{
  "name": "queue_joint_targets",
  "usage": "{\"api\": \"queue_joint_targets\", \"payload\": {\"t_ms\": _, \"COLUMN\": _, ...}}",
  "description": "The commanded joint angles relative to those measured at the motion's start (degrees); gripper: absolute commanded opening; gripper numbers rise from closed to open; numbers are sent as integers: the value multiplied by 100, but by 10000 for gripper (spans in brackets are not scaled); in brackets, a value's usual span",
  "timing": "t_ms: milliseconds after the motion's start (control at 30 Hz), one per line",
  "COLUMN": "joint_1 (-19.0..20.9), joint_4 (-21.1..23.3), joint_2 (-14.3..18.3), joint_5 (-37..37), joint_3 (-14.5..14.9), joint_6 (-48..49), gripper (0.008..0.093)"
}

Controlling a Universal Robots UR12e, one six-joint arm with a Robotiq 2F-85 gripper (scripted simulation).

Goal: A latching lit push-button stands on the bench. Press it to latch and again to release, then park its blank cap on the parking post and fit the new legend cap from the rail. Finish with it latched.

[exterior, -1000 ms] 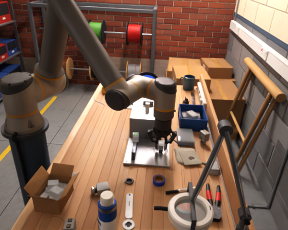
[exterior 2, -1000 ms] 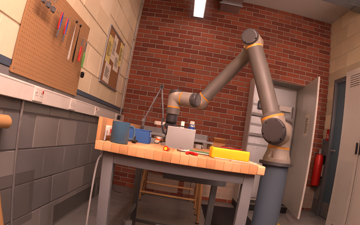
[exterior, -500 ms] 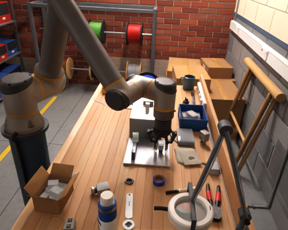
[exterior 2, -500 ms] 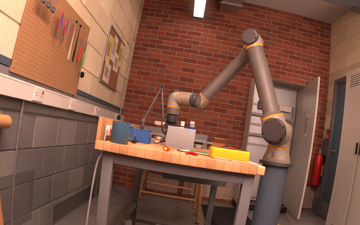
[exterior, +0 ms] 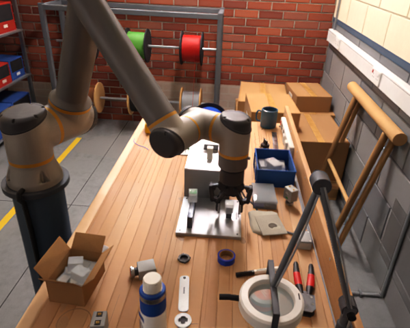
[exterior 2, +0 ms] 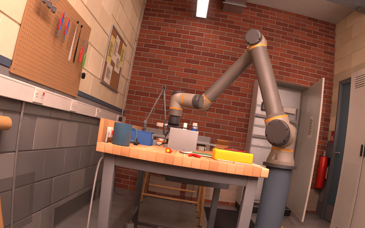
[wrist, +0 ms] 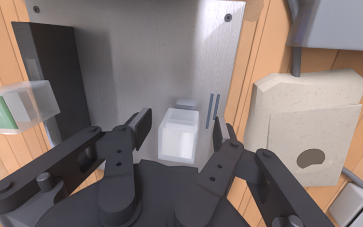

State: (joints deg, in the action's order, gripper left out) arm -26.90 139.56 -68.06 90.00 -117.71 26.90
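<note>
The blank white cap (wrist: 179, 137) sits on the parking post on the right side of the metal plate (exterior: 209, 219). My gripper (wrist: 180, 130) hangs straight over it, open and holding nothing. In the side camera the gripper (exterior: 230, 204) stands over the cap (exterior: 229, 205). The legend cap (wrist: 10, 107), clear with a green face and white bars, sits at the end of the dark rail (wrist: 54, 76) on the plate's left side (exterior: 192, 195). The grey button housing (exterior: 202, 166) stands behind the plate, with the bare button stem (exterior: 209, 151) on top.
A blue bin (exterior: 274, 166) of white parts sits right of the housing. A grey box (exterior: 264, 195) and a folded cloth (wrist: 307, 124) lie right of the plate. A tape roll (exterior: 226, 256), a magnifier lamp (exterior: 271, 300) and pliers lie nearer the front edge.
</note>
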Motion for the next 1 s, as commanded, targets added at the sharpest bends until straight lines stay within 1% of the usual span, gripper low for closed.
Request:
{"api": "queue_joint_targets", "payload": {"t_ms": 0, "joint_1": 0, "joint_4": 2, "joint_2": -3, "joint_5": 0, "joint_3": 4, "joint_6": 0, "gripper": 680}}
{"api": "queue_joint_targets", "payload": {"t_ms": 433, "joint_1": 0, "joint_4": -28, "joint_2": -30, "joint_5": 0, "joint_3": 14, "joint_6": 0, "gripper": 680}}
{"api": "queue_joint_targets", "payload": {"t_ms": 967, "joint_1": 0, "joint_4": -267, "joint_2": -208, "joint_5": 0, "joint_3": 76, "joint_6": 0, "gripper": 680}}
